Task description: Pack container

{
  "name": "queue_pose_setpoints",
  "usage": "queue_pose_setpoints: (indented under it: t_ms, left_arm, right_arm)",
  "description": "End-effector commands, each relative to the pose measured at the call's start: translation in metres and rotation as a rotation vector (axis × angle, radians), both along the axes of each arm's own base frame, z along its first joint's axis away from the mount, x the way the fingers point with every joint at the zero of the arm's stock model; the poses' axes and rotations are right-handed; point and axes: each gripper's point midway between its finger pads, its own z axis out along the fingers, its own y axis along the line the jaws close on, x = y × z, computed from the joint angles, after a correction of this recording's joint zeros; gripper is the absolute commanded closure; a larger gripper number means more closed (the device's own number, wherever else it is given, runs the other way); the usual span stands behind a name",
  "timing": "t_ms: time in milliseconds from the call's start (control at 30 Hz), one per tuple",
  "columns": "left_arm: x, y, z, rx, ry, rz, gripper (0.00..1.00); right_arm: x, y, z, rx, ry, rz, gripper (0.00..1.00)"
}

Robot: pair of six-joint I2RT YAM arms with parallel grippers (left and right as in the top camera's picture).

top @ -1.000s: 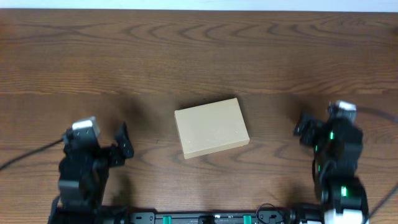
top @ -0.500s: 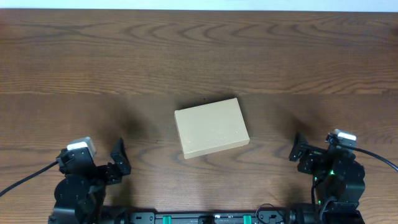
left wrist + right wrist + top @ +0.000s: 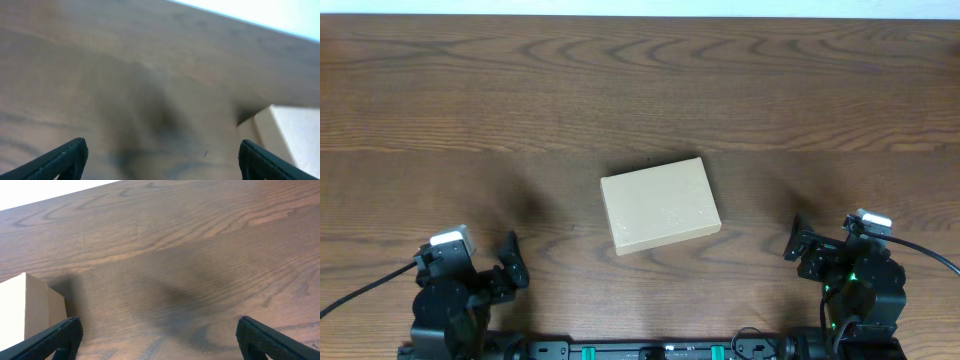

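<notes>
As it lies closed, the container (image 3: 660, 207) is flat, rectangular tan cardboard.

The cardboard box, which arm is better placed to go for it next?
Right, but only narrowly. The right gripper and left gripper are both open and empty, flanking the closed box; the right one sits slightly nearer it in the overhead view.

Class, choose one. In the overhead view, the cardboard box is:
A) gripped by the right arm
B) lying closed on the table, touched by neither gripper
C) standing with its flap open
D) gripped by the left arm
B: the container lies flat, lid shut, with the left gripper and right gripper both open and clear of it.
</notes>
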Motion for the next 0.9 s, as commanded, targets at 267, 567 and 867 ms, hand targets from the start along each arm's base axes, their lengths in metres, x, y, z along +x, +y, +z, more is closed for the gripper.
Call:
queue_pose_setpoints:
  t_ms: [267, 567, 867]
  left_arm:
    - [-0.031, 0.006, -0.042, 0.031, 0.207, 0.009, 0.05]
    - [-0.034, 0.006, -0.045, 0.033, 0.224, 0.009, 0.05]
    - [-0.034, 0.006, -0.045, 0.033, 0.224, 0.009, 0.05]
  right_arm:
    - [0.000, 0.003, -0.003, 0.013, 0.006, 0.011, 0.01]
    - [-0.002, 0.017, 0.035, -0.050, -0.187, 0.113, 0.01]
    - [0.025, 0.038, 0.067, -0.227, -0.466, 0.261, 0.01]
